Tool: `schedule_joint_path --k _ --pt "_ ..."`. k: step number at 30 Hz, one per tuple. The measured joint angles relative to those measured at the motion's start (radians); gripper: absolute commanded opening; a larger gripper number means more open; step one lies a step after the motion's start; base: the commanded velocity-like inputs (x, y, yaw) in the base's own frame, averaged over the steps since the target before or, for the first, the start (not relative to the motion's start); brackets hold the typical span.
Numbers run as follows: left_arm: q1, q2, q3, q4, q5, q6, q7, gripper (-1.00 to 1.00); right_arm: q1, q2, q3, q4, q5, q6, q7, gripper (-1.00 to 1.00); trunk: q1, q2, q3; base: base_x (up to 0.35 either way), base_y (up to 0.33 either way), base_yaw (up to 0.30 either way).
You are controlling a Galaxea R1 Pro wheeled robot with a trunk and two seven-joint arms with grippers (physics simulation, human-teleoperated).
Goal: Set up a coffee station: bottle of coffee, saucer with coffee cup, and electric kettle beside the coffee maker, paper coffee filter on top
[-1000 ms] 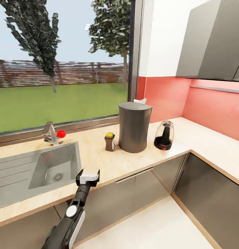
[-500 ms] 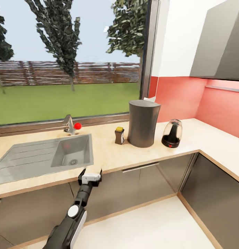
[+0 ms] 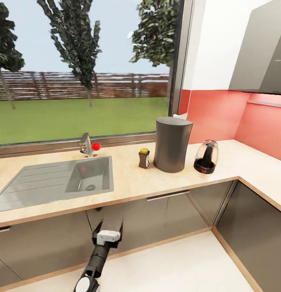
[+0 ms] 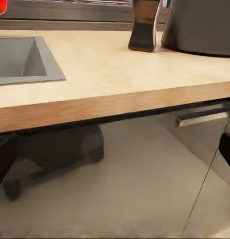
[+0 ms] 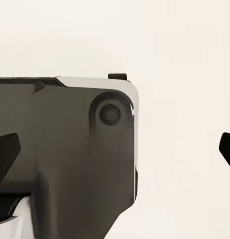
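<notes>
The coffee maker (image 3: 172, 144) is seen upright on the surface (image 3: 128, 184), with the bottle of coffee (image 3: 144, 158) just beside it at 9 o'clock and the electric kettle (image 3: 206, 157) near it at 3 o'clock. The left gripper (image 3: 107, 230) is held empty below the surface edge, fingers apart. The right gripper's (image 5: 115, 149) fingers are spread, nothing between.

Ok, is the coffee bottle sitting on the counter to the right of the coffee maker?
No, in the head view the bottle of coffee stands on the countertop just left of the coffee maker.
</notes>
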Motion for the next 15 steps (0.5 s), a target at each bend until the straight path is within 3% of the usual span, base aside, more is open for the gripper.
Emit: schedule_joint_path --k 6,7,8,9,10,11,12,13,15 --pt "0.143 0.013 0.016 -0.002 0.0 -0.002 0.004 1.0 0.0 0.0 0.001 0.0 0.0 0.0 0.0 1.0 0.0 0.0 0.0 0.0 0.0 0.0" --pt "0.202 0.041 0.026 0.031 -0.001 0.003 0.005 1.0 0.0 0.0 0.002 0.0 0.0 0.0 0.001 1.0 0.0 0.0 0.0 0.0 0.0 0.0" --pt "0.282 0.054 0.027 0.056 -0.003 0.004 0.006 1.0 0.0 0.0 0.003 -0.001 0.0 0.0 0.001 1.0 0.0 0.0 0.0 0.0 0.0 0.0" --pt "0.271 0.061 0.027 0.07 -0.003 0.004 0.006 1.0 0.0 0.0 0.003 -0.001 0.0 0.0 0.001 1.0 0.0 0.0 0.0 0.0 0.0 0.0" --pt "0.289 0.111 0.042 0.14 0.001 0.003 0.01 1.0 0.0 0.001 0.001 -0.001 -0.001 0.0 0.001 1.0 0.0 0.0 0.0 0.0 0.0 0.0" --pt "0.302 0.135 0.06 0.272 0.002 0.003 0.011 1.0 0.0 0.001 0.0 -0.001 -0.002 0.001 0.0 1.0 0.0 0.0 0.0 0.0 0.0 0.0" --pt "0.303 0.138 0.067 0.284 0.002 0.003 0.011 1.0 0.0 0.001 -0.001 -0.002 -0.003 0.001 0.0 1.0 0.0 0.0 0.0 0.0 0.0 0.0" --pt "0.303 0.15 0.146 0.398 0.01 0.009 0.01 1.0 0.0 0.001 -0.002 -0.002 -0.004 0.001 0.0 1.0 0.0 0.0 0.0 0.0 0.0 0.0" --pt "0.3 0.153 0.187 0.481 0.01 0.014 0.008 1.0 0.0 0.001 -0.002 -0.002 -0.004 0.001 0.001 1.0 0.0 0.0 0.0 0.0 0.0 0.0"
